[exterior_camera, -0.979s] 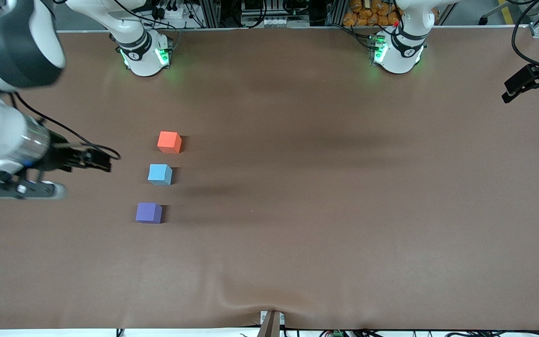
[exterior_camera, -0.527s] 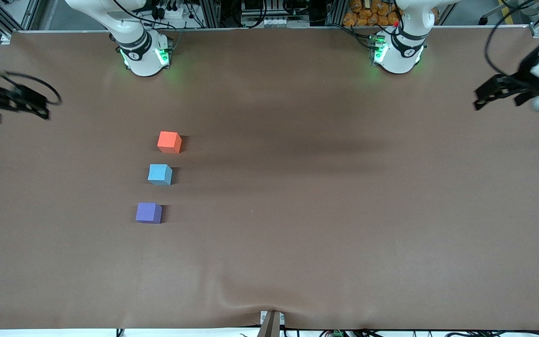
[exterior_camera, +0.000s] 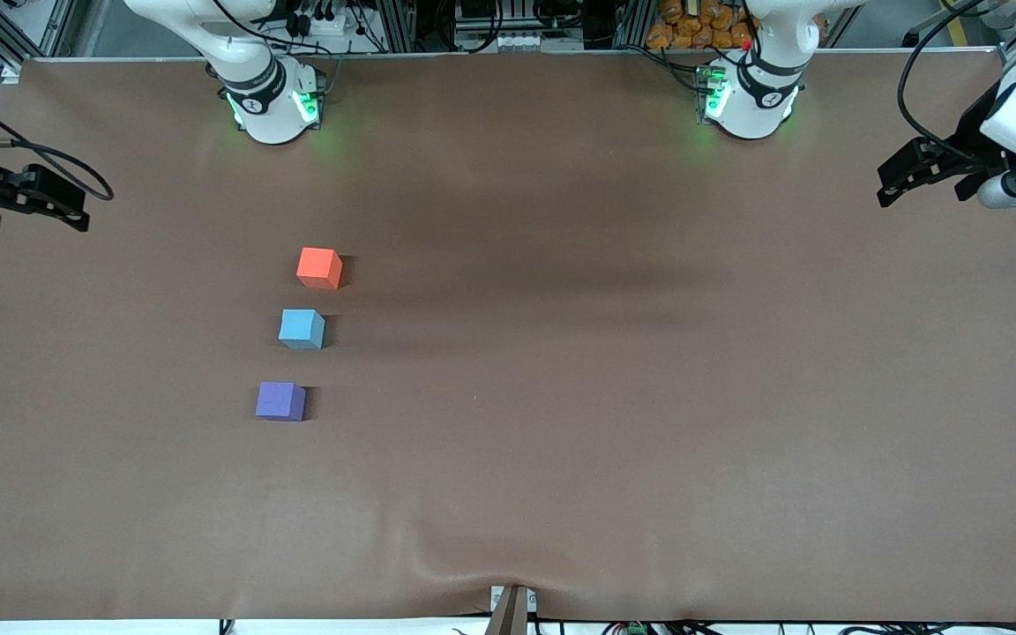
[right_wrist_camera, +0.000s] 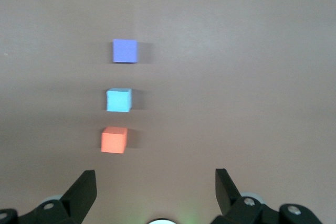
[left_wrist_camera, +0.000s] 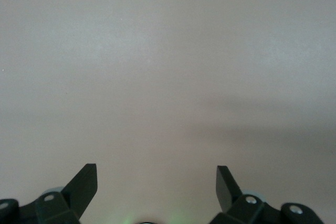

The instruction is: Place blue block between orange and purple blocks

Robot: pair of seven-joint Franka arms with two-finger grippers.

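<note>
Right gripper (exterior_camera: 76, 207) being pulled back from blocks to table edge, fingers (right_wrist_camera: 84, 190) spread wide, empty. Left gripper (exterior_camera: 892, 181) being parked, jaws gaping, nothing held. Blue block (exterior_camera: 302, 329) sitting between orange block (exterior_camera: 319, 267) and purple block (exterior_camera: 280, 401), well clear of fingers. Row best left untouched.

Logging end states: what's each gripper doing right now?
Left gripper: open, empty, at the left arm's table end.
Right gripper: open, empty, at the right arm's table end.
</note>
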